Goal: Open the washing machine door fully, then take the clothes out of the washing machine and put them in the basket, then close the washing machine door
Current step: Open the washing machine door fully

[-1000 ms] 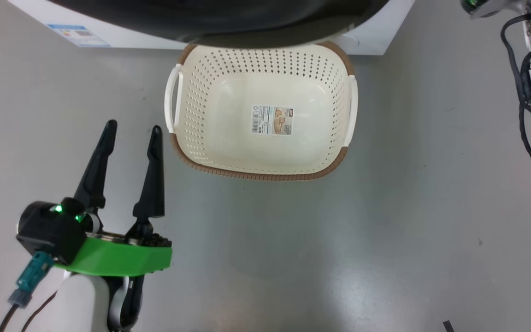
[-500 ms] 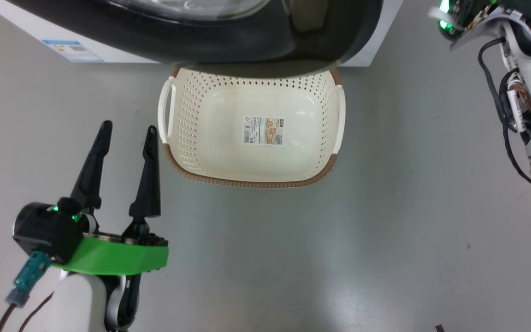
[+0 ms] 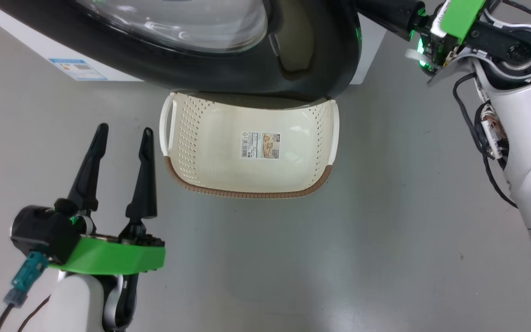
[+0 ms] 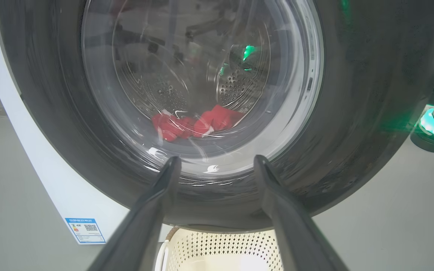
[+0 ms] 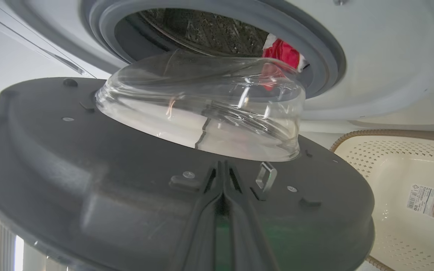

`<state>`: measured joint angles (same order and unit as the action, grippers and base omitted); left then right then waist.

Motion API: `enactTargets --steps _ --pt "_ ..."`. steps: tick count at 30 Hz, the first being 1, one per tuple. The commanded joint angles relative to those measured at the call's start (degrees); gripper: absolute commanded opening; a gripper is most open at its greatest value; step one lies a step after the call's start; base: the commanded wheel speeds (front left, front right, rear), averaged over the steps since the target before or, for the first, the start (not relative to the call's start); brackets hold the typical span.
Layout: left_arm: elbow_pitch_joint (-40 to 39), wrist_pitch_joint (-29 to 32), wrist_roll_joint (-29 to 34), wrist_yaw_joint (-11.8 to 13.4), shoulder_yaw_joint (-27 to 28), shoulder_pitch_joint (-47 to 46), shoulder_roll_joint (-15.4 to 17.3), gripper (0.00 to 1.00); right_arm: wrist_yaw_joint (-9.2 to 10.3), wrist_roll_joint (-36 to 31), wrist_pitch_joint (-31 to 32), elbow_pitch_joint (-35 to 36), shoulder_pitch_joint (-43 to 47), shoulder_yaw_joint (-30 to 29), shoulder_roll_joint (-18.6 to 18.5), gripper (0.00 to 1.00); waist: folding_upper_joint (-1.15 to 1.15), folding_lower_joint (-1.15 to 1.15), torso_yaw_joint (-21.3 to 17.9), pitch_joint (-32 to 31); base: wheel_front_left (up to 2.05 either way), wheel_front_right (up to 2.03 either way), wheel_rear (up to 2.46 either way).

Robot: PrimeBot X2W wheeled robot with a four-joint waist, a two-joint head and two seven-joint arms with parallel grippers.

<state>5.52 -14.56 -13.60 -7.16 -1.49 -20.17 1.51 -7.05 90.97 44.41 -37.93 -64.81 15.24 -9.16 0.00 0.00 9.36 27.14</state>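
Glossy black rim, clear glass bowl: the washing machine door [image 3: 334, 50], head view, part-open, overhanging the far end of the basket [image 3: 187, 138], with the white washing machine [image 3: 77, 69] behind it. Basket: on the grey floor [image 3: 293, 258], empty, long axis running left to right, handles at either end. Left gripper [image 3: 124, 130]: fingers spread wide, nothing between them, low and just beside the basket's left handle. Left wrist view: door's outer face turned toward this gripper; the clothes [image 4: 196, 124], red, seen through the glass, lying at the bottom of the steel drum [image 4: 239, 81]. Right wrist view: door's inner face, bowl bulging toward the grey gasket [image 5: 317, 52], a gap open between them; being round, the door has no long axis. Right gripper [image 5: 223, 165]: fingers pressed together, gripping nothing, tips at the inner face just beside the latch hook [image 5: 266, 176]; contact cannot be confirmed. Step judged in hand: opening the door fully. Recommended handling: push on the inner face near the latch edge, likely farthest from the hinge, follow the door's arc rather than a straight line, and hold the left gripper clear of the swing.
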Motion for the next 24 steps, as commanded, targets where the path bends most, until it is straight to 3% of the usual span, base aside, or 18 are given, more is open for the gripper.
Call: enactTargets --steps 1,2,4,10,17,23,24 --pt "-1.2 -0.4 0.7 -0.3 2.1 0.8 1.4 1.0 -0.44 -1.4 -1.5 1.5 0.8 -0.1 1.1 0.15 0.0 0.0 -0.1 -0.1 0.0 0.0 0.0" --pt "-1.1 -0.4 0.6 -0.3 2.1 0.8 1.4 1.0 -0.44 -2.1 -2.9 1.5 1.0 -0.2 1.1 0.34 0.0 0.0 -0.2 -0.2 0.0 0.0 0.0" --pt "-1.1 -0.4 0.5 -0.3 2.2 0.8 1.4 1.0 -0.44 -3.7 -6.2 1.9 1.5 -0.3 1.0 1.0 0.0 0.0 -0.4 -0.2 0.0 0.0 0.0" --pt "-1.2 -0.4 0.4 -0.3 2.6 0.3 1.4 1.0 -0.44 -10.5 -18.7 5.3 4.4 1.4 -0.5 1.0 0.0 0.0 -1.1 -0.3 0.0 0.0 0.0" --pt "-1.0 -0.4 0.5 -0.3 3.5 0.2 1.4 1.0 -0.44 -20.0 -35.9 10.4 9.8 7.9 -4.7 1.0 0.0 0.0 -2.4 -0.8 0.0 0.0 0.0" --pt "-1.1 -0.4 0.6 -0.2 3.9 0.4 1.4 1.0 -0.44 -32.8 -54.5 7.8 11.7 15.9 -9.2 1.0 0.0 0.0 -3.4 -1.0 0.0 0.0 0.0" --pt "-1.1 -0.4 0.6 -0.2 3.9 0.4 1.4 1.0 -0.44 -32.8 -54.5 7.8 11.7 15.9 -9.2 1.0 0.0 0.0 -3.4 -1.0 0.0 0.0 0.0"
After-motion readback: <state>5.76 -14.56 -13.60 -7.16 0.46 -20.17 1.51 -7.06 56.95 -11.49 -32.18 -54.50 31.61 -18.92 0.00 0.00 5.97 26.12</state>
